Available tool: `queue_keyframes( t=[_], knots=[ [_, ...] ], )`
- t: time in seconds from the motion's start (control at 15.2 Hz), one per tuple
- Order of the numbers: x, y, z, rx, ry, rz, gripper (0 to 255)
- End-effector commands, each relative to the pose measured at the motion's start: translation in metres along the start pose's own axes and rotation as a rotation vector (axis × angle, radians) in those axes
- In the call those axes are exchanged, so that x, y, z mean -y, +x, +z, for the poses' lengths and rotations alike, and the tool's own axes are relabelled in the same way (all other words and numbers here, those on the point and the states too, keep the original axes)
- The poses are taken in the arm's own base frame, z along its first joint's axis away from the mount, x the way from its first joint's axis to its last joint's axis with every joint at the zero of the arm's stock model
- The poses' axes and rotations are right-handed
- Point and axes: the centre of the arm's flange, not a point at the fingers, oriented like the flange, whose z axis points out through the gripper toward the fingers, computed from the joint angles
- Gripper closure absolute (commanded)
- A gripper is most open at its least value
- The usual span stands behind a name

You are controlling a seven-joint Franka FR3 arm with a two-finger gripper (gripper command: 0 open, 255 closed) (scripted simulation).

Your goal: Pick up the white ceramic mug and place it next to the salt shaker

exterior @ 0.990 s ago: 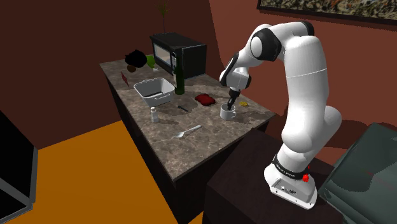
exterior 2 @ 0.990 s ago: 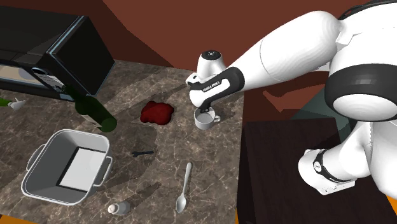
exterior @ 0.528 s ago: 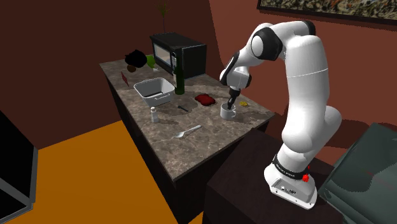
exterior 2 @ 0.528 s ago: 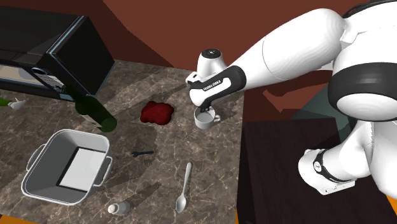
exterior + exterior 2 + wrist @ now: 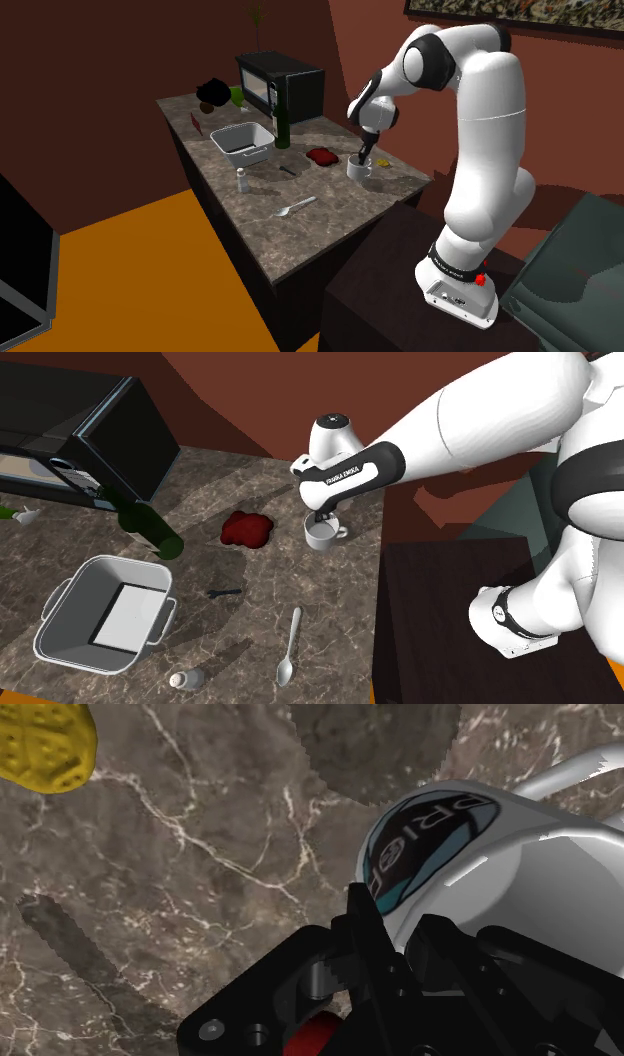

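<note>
The white mug (image 5: 359, 168) (image 5: 321, 534) hangs just above the marble counter (image 5: 330, 215) near its far right edge. My gripper (image 5: 362, 157) (image 5: 318, 519) comes down from above and is shut on the mug's rim, one finger inside and one outside. In the wrist view the mug (image 5: 510, 864) shows a round dark logo, and the gripper (image 5: 405, 929) clasps its wall. The small salt shaker (image 5: 241, 180) (image 5: 185, 679) stands well away across the counter, near the front edge by the white pan.
A red patch (image 5: 321, 156) (image 5: 246, 529) lies beside the mug. A green bottle (image 5: 283, 128) (image 5: 150, 528), a black microwave (image 5: 280, 85), a white pan (image 5: 243, 144) (image 5: 105, 612), a spoon (image 5: 296, 207) (image 5: 290, 647) and a small dark item (image 5: 224, 592) share the counter. A yellow object (image 5: 40, 744) lies nearby.
The gripper has risen a little, taking the mug up with it off the counter. The arm's elbow has lifted. Other objects have not moved.
</note>
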Motion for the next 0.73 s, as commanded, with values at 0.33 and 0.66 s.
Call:
queue_keyframes(
  t=[0.33, 0.66],
  knots=[
    [0.002, 0.002, -0.038, 0.0, 0.0, 0.0, 255],
    [0.003, 0.004, -0.064, 0.0, 0.0, 0.0, 255]
  ],
)
